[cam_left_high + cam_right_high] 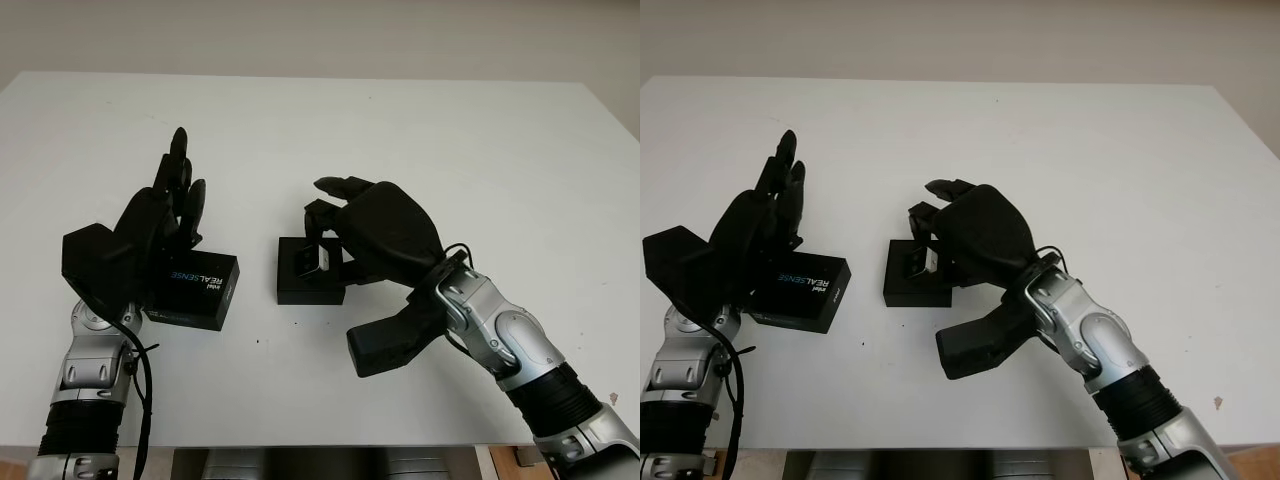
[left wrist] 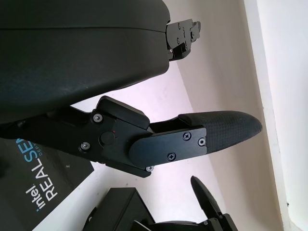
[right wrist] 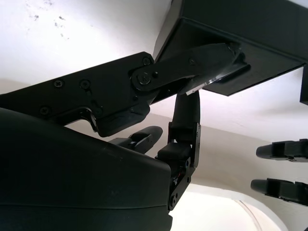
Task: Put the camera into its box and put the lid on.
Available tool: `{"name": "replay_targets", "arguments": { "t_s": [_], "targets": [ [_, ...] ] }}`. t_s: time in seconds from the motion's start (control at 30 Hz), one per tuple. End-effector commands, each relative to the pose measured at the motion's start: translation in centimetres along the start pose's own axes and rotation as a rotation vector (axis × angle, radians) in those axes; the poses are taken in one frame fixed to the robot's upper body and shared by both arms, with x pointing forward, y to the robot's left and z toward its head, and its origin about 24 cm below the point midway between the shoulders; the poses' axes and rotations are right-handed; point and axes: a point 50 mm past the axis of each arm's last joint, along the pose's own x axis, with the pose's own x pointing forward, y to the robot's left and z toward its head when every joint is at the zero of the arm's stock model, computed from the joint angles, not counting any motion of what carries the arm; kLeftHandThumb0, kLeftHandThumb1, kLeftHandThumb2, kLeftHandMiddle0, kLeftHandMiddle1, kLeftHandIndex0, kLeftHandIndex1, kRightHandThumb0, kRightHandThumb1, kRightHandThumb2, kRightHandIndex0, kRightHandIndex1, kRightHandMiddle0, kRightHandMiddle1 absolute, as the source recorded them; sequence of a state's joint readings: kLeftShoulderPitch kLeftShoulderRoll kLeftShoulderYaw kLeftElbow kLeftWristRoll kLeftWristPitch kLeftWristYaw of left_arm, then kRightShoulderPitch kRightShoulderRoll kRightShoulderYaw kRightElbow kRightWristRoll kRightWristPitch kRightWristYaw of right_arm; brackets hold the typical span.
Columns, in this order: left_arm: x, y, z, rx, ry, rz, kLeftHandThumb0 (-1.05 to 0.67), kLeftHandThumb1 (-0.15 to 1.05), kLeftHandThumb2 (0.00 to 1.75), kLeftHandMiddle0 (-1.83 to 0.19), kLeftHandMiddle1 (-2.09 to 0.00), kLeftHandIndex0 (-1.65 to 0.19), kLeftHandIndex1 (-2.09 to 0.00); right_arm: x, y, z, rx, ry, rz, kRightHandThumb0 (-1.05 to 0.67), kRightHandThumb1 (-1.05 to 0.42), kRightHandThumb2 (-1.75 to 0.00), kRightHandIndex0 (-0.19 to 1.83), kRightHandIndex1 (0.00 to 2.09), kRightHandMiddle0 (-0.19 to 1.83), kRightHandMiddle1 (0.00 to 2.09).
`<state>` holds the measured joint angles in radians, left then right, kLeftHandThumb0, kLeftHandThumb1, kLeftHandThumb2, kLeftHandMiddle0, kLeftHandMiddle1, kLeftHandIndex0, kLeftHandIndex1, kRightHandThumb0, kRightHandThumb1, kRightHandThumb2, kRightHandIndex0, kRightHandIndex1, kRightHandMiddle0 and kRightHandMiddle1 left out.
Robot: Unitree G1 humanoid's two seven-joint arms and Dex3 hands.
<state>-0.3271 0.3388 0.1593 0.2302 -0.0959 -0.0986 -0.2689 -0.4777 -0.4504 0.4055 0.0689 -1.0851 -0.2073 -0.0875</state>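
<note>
The open black box stands at the middle of the white table. My right hand is directly over it, shut on the small silver camera, which is partly down in the box; the fingers hide most of it. The right wrist view shows the camera's silver edge pinched between the fingers against the box. The black lid, printed "intel REALSENSE", lies flat to the left of the box. My left hand is open over the lid's far left part, fingers pointing away from me.
A narrow strip of bare table separates lid and box. The table's front edge runs just below both forearms. Wide free surface lies behind and to the right of the hands.
</note>
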Motion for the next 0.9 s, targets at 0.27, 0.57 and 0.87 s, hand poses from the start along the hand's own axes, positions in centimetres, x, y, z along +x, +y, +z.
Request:
{"name": "replay_targets", "arguments": {
  "t_s": [0.27,0.57,0.87],
  "targets": [
    [-0.4,-0.2,-0.4,-0.013,0.007,-0.004,-0.88,1.05,0.62,0.19,0.00,0.19,0.00,-0.2,0.7,0.3,0.085,0.000,-0.060,-0.51,-0.93,-0.04,0.61,0.15,0.61,1.38],
    [-0.4,-0.2,-0.4,-0.015,0.002,-0.001,-0.87,1.05,0.62,0.19,0.00,0.19,0.00,0.2,1.2,0.1,0.137,0.001,-0.128,-0.45,-0.92,-0.05,0.62,0.17,0.60,1.25],
    [-0.5,-0.1,-0.4,-0.017,0.002,-0.005,-0.87,1.05,0.62,0.19,0.00,0.19,0.00,0.5,1.5,-0.9,0.205,0.037,-0.155,-0.44,-0.94,-0.06,0.54,0.26,0.57,1.43]
  ]
}}
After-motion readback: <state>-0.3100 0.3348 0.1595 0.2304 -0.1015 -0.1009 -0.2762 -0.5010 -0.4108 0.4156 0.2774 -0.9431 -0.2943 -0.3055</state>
